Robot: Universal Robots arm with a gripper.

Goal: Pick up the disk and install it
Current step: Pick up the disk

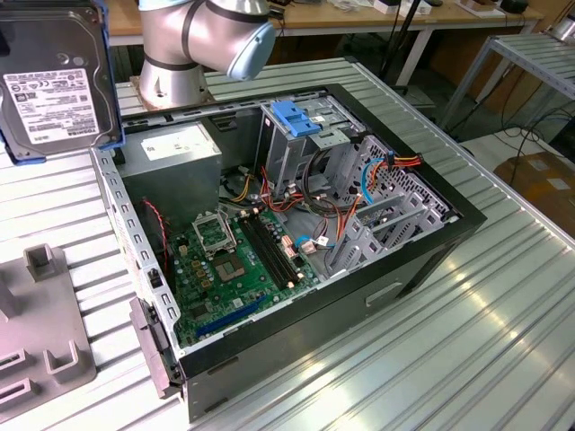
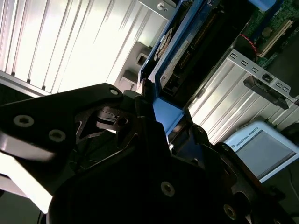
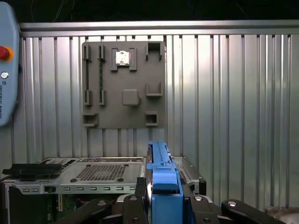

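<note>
I see the disk high on the exterior view's left, up off the table and close to that camera. Its pale label faces me and blue rails run along its edges. It hangs well apart from the open computer case, which lies on its side on the ribbed metal table in the middle of the frame. Inside the case I can make out the green motherboard, the grey power supply and the blue bracket on top of the drive cage. The arm sits at the top of the frame behind the case. A grey fixture plate lies at the lower left.

In the first wrist view the claw is clamped on the disk. The blue carrier stands edge-on between the two black fingers, which sit close against it on either side. Beyond it I see the fixture plate flat on the table and the case nearer the claw.

In the second wrist view the claw has the blue end of the disk pinched between its dark fingers, and the drive body reaches away from the claw. A pale teach pendant lies on the table nearby.
</note>
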